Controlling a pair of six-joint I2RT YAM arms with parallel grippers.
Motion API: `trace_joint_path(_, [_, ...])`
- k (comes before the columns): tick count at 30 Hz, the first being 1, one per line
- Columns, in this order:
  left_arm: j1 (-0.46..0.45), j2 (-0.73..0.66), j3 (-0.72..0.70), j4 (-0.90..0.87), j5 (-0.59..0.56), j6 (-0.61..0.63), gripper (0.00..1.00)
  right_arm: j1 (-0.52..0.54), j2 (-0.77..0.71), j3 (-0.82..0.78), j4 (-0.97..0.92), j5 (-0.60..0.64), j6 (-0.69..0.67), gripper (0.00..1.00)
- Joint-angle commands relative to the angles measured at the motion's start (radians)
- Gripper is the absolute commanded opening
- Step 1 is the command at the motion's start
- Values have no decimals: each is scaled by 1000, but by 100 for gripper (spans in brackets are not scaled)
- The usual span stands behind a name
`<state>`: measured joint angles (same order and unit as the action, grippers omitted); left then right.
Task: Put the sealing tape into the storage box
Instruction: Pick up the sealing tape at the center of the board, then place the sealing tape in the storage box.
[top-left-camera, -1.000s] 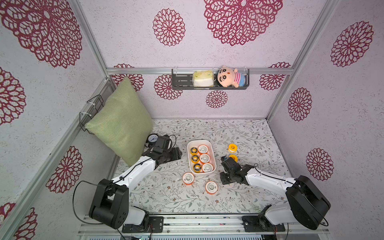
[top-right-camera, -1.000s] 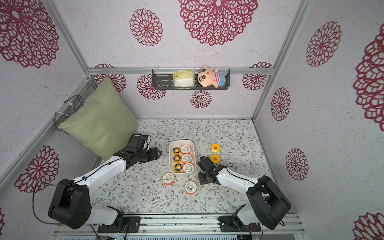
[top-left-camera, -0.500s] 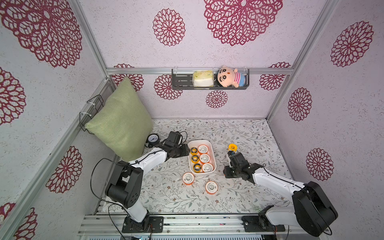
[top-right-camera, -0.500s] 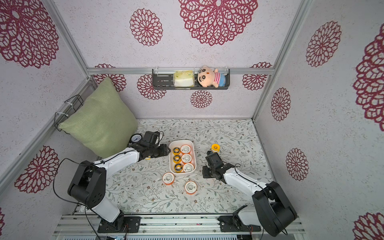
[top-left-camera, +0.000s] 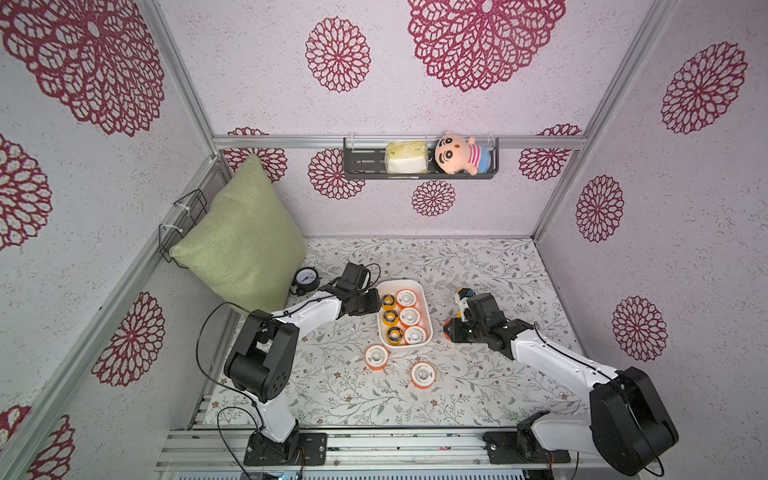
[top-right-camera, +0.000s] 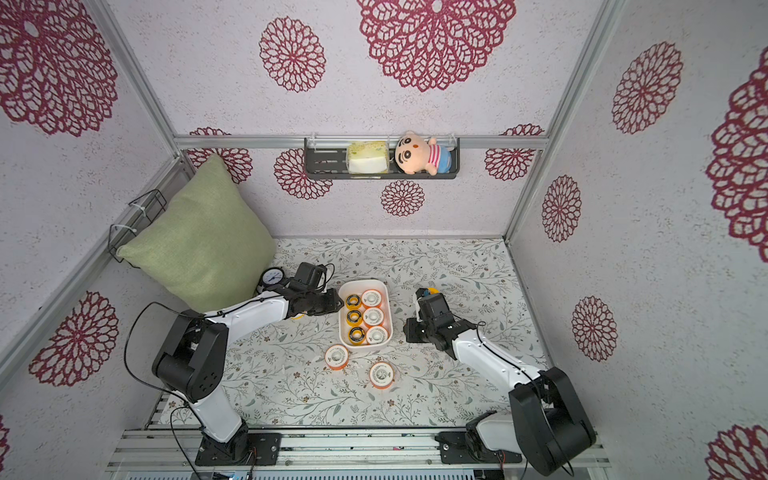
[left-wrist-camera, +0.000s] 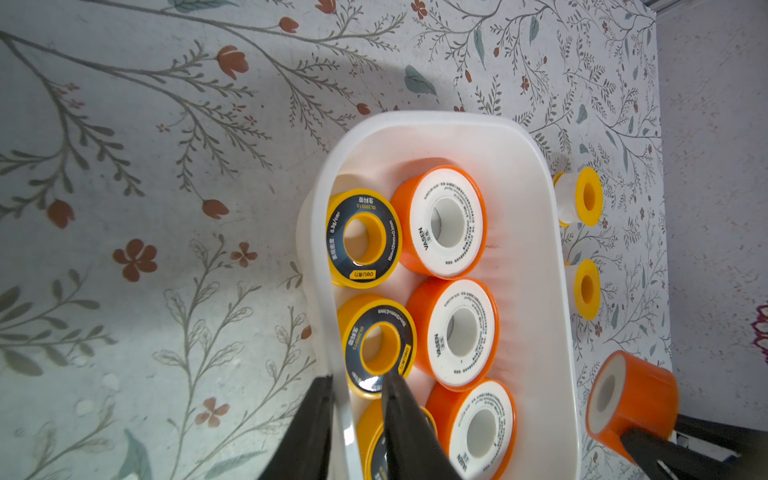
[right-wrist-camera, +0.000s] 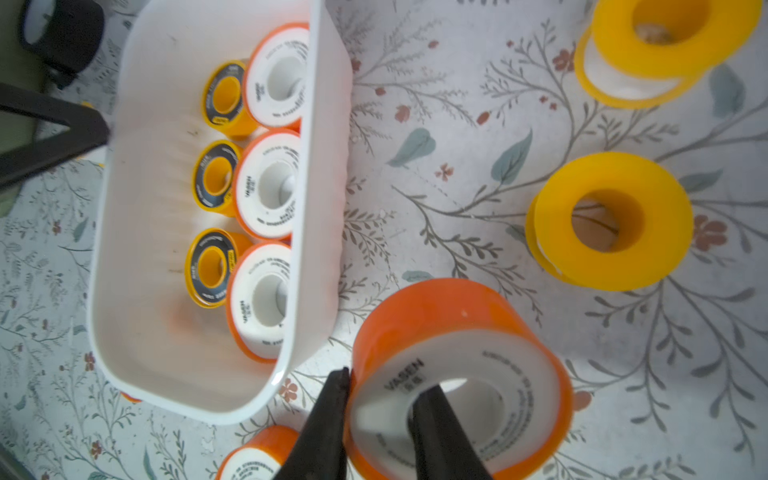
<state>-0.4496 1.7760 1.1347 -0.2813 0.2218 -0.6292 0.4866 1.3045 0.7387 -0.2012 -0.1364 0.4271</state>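
The right gripper (right-wrist-camera: 384, 382) is clamped on an orange VASEN spool (right-wrist-camera: 457, 332), one finger through the core, already lifted off the table just beside the storage box (right-wrist-camera: 328, 166). The left gripper (left-wrist-camera: 357, 376) is narrowed astride the box wall, probably to steady it. The left arm (top-left-camera: 307, 309) and the right arm (top-left-camera: 548, 357) are stretched low over the table (top-left-camera: 478, 266)

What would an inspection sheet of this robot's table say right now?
Surface: floral-patterned tabletop.
Job's things: glossy white plastic tub holds three orange tape spools and three yellow black-faced spools; two loose orange spools and two plain yellow spools lie outside.
Clutter: black-rimmed round gauge, green cushion.
Grippers: left gripper closed astride the tub's wall; right gripper shut on another orange spool.
Cables: black cable loops beside the left arm.
Surroundings: flower-patterned walls; dark grey shelf holding a plush doll.
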Motion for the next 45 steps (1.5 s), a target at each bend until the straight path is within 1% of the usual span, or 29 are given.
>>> trace_joint_path(1, [-8, 19, 24, 6, -14, 6, 27, -5, 15, 66, 30, -32, -27, 25])
trace_joint_path(6, [-10, 15, 33, -25, -72, 12, 28, -5, 49, 125, 19, -39, -40, 25])
trace_joint_path(9, [-12, 23, 44, -33, -76, 20, 28, -5, 72, 167, 11, -38, -52, 25])
trace_joint_path(12, [-17, 43, 58, -39, -67, 23, 27, -6, 105, 217, 17, -66, -65, 25])
trace_joint_path(16, [-24, 58, 66, -39, -74, 23, 24, 4, 170, 298, 14, -93, -83, 25])
trace_joint_path(18, [-24, 66, 72, -40, -70, 21, 20, 14, 204, 339, 7, -95, -92, 25])
trace_joint_path(23, [-25, 72, 86, -46, -76, 20, 19, 44, 297, 451, -12, -100, -110, 25])
trace_joint_path(29, [-27, 86, 106, -64, -82, 28, 18, 82, 410, 575, -57, -59, -131, 25])
trace_joint_path(33, [-26, 93, 118, -71, -85, 35, 17, 106, 488, 665, -124, -4, -152, 25])
trace_joint_path(45, [-26, 99, 127, -81, -89, 43, 16, 139, 670, 889, -272, 93, -184, 25])
